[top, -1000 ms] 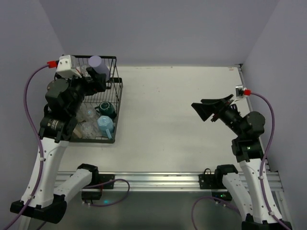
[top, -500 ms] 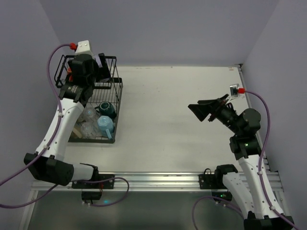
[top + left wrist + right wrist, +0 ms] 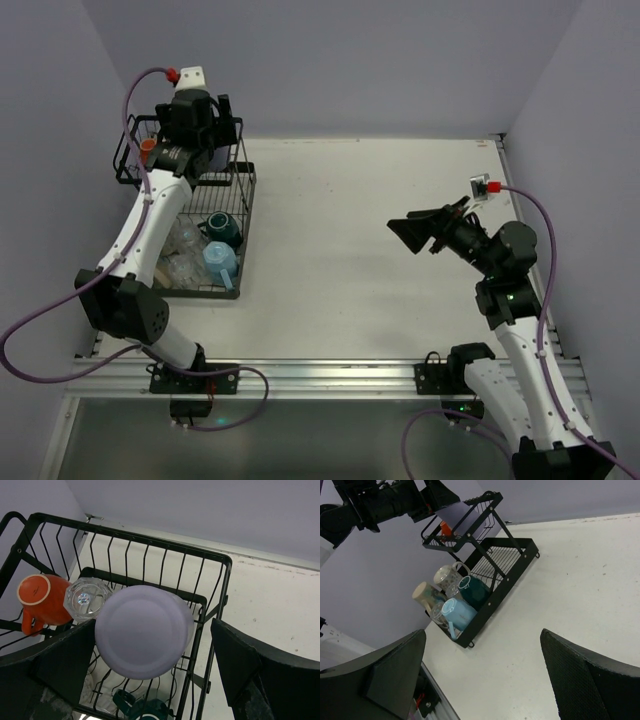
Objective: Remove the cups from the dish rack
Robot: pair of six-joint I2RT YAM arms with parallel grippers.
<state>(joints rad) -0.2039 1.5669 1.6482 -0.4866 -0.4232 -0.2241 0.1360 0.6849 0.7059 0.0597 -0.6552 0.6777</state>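
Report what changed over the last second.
The left gripper moved farther back over the dish rack and now straddles the lavender tumbler, jaws open, nothing gripped. The right gripper drifted slightly left, open and empty. The teal mug and light blue mug stayed put.

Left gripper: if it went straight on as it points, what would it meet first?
Probably the lavender tumbler, centred between the left gripper's open fingers in the dish rack; depth is unclear.
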